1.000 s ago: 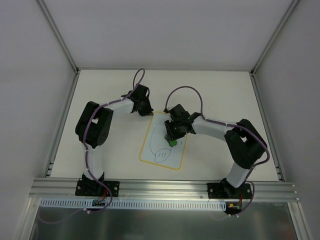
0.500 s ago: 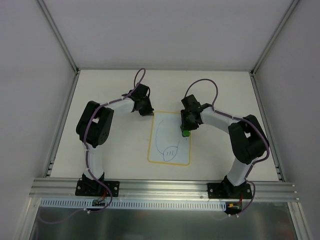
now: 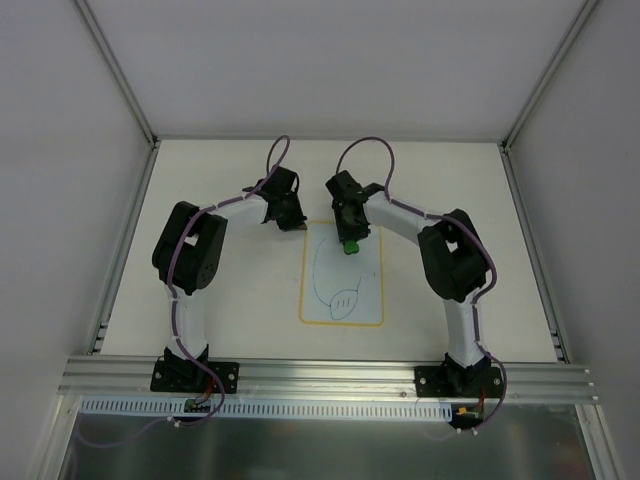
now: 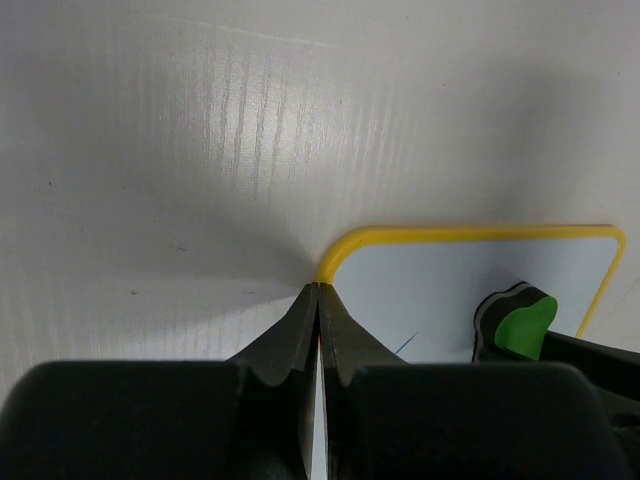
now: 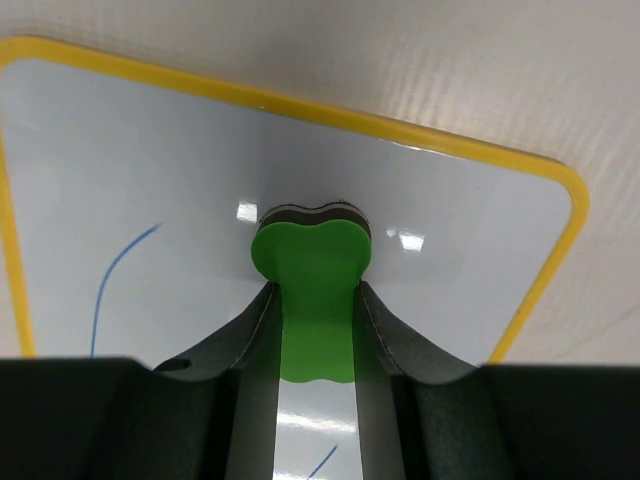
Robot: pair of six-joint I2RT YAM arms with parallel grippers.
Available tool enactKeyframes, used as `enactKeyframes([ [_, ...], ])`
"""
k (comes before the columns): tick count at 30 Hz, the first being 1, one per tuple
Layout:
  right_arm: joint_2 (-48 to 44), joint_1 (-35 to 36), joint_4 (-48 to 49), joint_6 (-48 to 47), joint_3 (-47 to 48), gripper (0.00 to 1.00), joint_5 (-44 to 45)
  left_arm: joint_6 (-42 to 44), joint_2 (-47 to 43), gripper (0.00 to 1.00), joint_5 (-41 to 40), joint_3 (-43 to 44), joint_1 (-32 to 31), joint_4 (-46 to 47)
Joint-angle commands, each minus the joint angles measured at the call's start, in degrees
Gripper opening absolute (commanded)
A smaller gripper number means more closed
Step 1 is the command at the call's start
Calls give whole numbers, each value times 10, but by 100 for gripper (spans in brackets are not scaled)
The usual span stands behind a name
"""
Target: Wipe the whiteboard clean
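Observation:
The whiteboard [image 3: 365, 300], white with a yellow border, lies flat between the arms and bears blue pen loops [image 3: 335, 280]. My right gripper [image 3: 350, 240] is shut on the green eraser [image 3: 350, 246] and holds it on the board near its far edge. In the right wrist view the eraser [image 5: 312, 270] sits between my fingers on the white surface [image 5: 150, 160], with a blue stroke [image 5: 115, 270] to its left. My left gripper [image 3: 293, 224] is shut, its tips [image 4: 318, 290] resting at the board's far-left corner [image 4: 350, 243]. The eraser [image 4: 518, 325] shows there too.
The cream tabletop [image 3: 220, 290] is walled by grey panels with aluminium rails at the left [image 3: 125, 250] and right [image 3: 530, 250]. A metal rail [image 3: 330, 375] runs along the near edge by the arm bases. Purple cables [image 3: 365, 150] loop above both wrists.
The right gripper carried the eraser from the board's middle out to its right side, then up to the far edge. The board swung from slanted to square. The left gripper stayed at the corner.

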Motion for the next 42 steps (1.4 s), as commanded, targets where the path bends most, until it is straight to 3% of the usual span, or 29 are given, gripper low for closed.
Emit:
enactKeyframes([
  [1, 55, 23, -35, -19, 19, 0, -18, 1, 19, 0, 15, 8, -5, -25],
  [12, 71, 67, -34, -60, 60, 0, -87, -10, 22, 0, 6, 10, -5, -23],
  [19, 54, 48, -52, -46, 54, 0, -34, -10, 20, 0, -2, 9, -3, -23],
  [27, -66, -25, -36, -30, -115, 0, -7, -12, 16, 0, -3, 10, 2, -24],
  [34, -173, -25, 3, -43, -258, 0, -44, -14, 15, 0, -3, 12, 3, -24],
  [42, -212, 23, 11, -81, -325, 0, -140, -17, 15, 0, -3, 20, 3, -23],
])
